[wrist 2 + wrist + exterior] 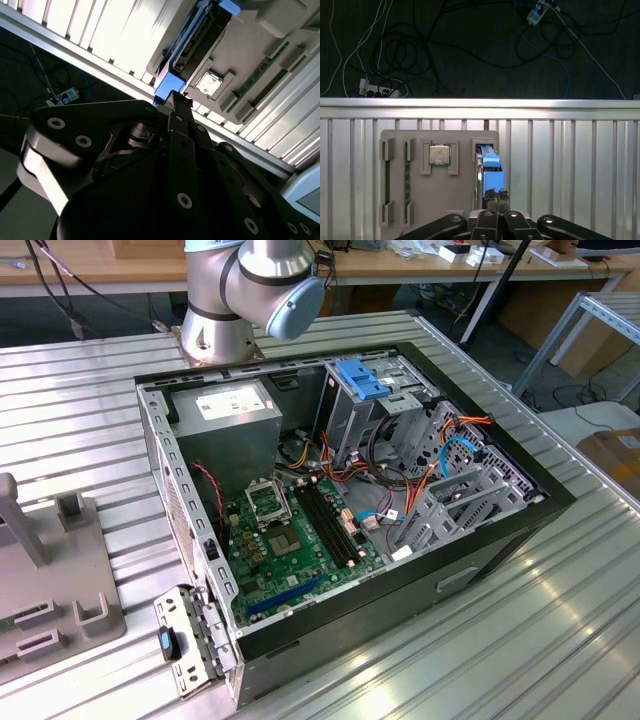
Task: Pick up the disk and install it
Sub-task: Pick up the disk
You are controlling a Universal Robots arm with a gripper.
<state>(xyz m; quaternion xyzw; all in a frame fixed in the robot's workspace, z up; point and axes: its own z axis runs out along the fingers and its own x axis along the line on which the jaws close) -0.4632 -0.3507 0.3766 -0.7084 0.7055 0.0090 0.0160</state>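
Disk (491,172) end hidden behind gripper (496,193)

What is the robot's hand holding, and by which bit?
Cannot tell. The gripper is at the blue end of the disk, which stands in its grey holder.

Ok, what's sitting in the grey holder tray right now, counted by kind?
disk: 1
processor chip: 1
memory sticks: 2
Total: 4
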